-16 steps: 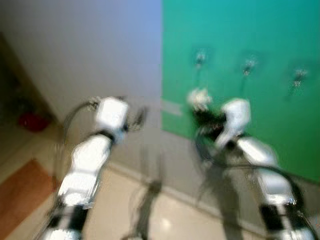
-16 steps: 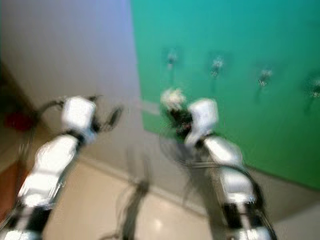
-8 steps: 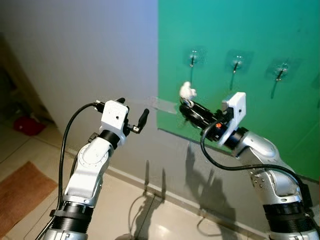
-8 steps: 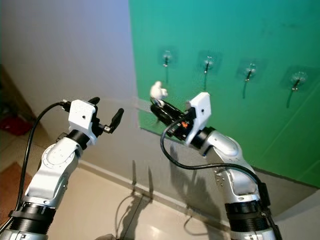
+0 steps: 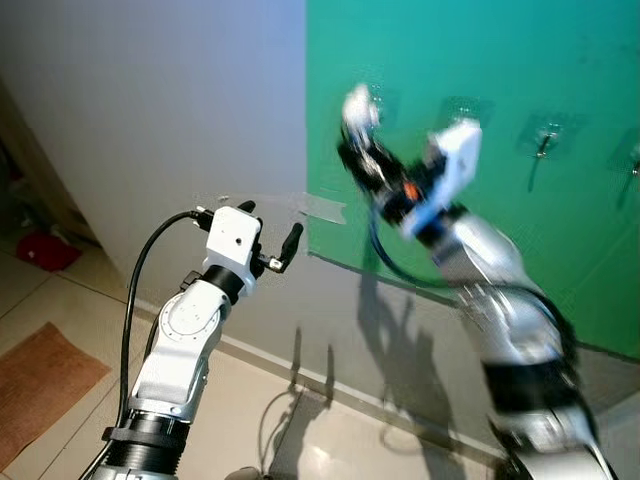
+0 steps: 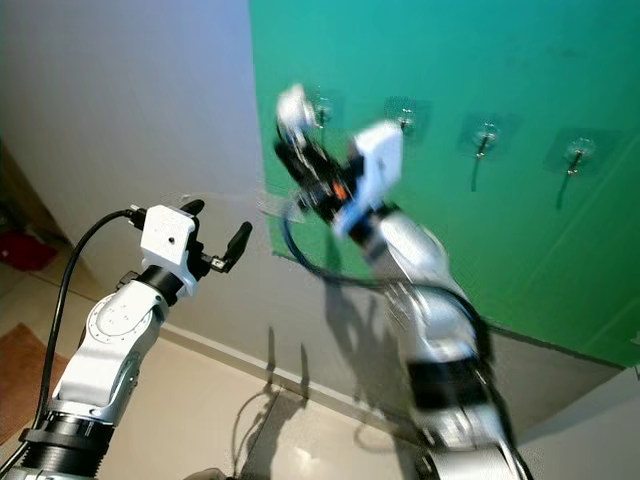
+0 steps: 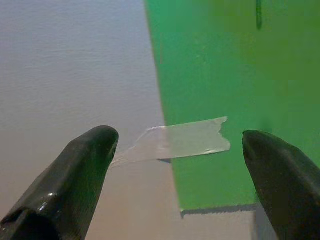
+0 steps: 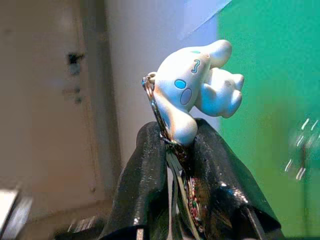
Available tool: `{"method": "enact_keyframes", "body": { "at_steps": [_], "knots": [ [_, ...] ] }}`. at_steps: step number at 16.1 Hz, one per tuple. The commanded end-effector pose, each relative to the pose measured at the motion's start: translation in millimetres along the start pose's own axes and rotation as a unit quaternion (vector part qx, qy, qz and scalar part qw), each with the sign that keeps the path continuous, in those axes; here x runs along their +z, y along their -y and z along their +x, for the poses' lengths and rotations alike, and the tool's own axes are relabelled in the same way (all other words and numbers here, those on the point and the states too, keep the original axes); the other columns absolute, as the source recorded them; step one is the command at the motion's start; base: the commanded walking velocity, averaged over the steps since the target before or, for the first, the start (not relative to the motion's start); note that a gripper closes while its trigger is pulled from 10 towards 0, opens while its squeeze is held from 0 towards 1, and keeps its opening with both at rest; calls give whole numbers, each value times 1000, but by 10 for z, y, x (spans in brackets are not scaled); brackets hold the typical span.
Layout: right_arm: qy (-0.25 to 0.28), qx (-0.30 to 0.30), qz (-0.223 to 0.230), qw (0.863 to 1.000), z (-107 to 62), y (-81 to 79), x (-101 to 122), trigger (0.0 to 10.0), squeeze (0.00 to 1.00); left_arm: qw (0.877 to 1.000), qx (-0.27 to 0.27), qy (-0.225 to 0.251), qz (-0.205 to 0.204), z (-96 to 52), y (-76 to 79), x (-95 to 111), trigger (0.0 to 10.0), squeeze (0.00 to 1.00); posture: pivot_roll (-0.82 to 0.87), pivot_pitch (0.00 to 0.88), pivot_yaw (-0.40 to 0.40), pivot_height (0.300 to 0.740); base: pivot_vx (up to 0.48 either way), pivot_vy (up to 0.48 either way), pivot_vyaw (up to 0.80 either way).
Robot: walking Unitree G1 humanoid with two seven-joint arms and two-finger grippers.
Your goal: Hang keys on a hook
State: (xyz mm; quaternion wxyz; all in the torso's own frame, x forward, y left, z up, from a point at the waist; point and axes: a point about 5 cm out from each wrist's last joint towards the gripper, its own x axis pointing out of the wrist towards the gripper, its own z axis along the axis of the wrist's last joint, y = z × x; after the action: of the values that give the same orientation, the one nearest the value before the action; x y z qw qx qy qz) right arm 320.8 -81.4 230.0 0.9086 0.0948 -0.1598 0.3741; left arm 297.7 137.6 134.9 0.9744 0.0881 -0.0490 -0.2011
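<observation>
**Up at the green board: keys raised to the first hook**

Against the wall, the right claw [image 5: 352, 135] grips the keys [image 8: 175, 165], their white puppy charm [image 8: 197, 90] sticking out above the fingers, just beside the leftmost hook [image 6: 321, 105]. Four hooks show on the green board [image 6: 520, 230] in the right eye view. A strip of clear tape [image 7: 185, 142] crosses the board's edge. The left claw [image 5: 270, 235] hovers spread wide and holding nothing before the grey wall [image 5: 150, 120]. Half a second ago the right claw sat lower, below the hooks. A red thing [image 5: 40, 250] and one rug [image 5: 40, 385] lie on the floor.
</observation>
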Motion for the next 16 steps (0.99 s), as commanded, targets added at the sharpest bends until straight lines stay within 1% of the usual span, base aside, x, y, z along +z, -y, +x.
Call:
{"method": "enact_keyframes", "body": {
  "at_steps": [1, 2, 3, 4, 5, 6, 7, 8, 10, 12, 16],
  "knots": [
    [9, -19, -10, 1000, 1, 67, 30, 10000, 0, 1000, -8, 3, -1, -6, 18, 24, 10000, 0, -9, 0, -1, 740, 0, 0, 0],
    [14, -41, -12, 999, 93, 134, 35, 10000, 0, 1000, -20, 6, -4, -13, 49, 34, 10000, 0, -1, 0, -7, 740, 0, 0, 0],
    [15, -60, -16, 998, 159, 180, 33, 10000, 0, 999, -47, 15, -3, -25, 104, 65, 10000, 0, 14, 0, -16, 740, 0, 0, 0],
    [24, -88, -24, 996, 209, 226, 37, 10000, 0, 996, -88, 26, -13, -52, 165, 113, 10000, 0, 23, 0, -21, 740, 0, 0, 0],
    [30, -103, -27, 994, 219, 254, 40, 10000, 0, 993, -113, 31, -23, -72, 205, 143, 10000, 0, 27, 0, -21, 740, 0, 0, 0],
    [32, -110, -29, 993, 221, 266, 41, 10000, 0, 991, -123, 34, -28, -81, 222, 159, 10000, 0, 27, 0, -20, 740, 0, 0, 0],
    [41, -126, -29, 991, 220, 296, 47, 10000, 0, 988, -145, 44, -37, -102, 257, 196, 10000, 0, 28, 0, -18, 740, 0, 0, 0],
    [51, -143, -29, 988, 200, 341, 63, 10000, 0, 986, -154, 45, -39, -106, 264, 202, 10000, 0, 28, 0, -15, 740, 0, 0, 0],
    [59, -155, -27, 986, 183, 376, 71, 10000, 0, 985, -160, 47, -39, -111, 264, 208, 10000, 0, 24, 0, -8, 740, 0, 0, 0],
    [78, -177, -31, 981, 124, 423, 93, 10000, 0, 984, -168, 45, -44, -113, 264, 218, 10000, 0, 20, 0, -2, 740, 0, 0, 0],
    [63, -196, -34, 978, 25, 474, 24, 10000, 0, 983, -172, 43, -47, -121, 266, 215, 10000, 0, 21, 0, -3, 740, 0, 0, 0]
  ]
}}
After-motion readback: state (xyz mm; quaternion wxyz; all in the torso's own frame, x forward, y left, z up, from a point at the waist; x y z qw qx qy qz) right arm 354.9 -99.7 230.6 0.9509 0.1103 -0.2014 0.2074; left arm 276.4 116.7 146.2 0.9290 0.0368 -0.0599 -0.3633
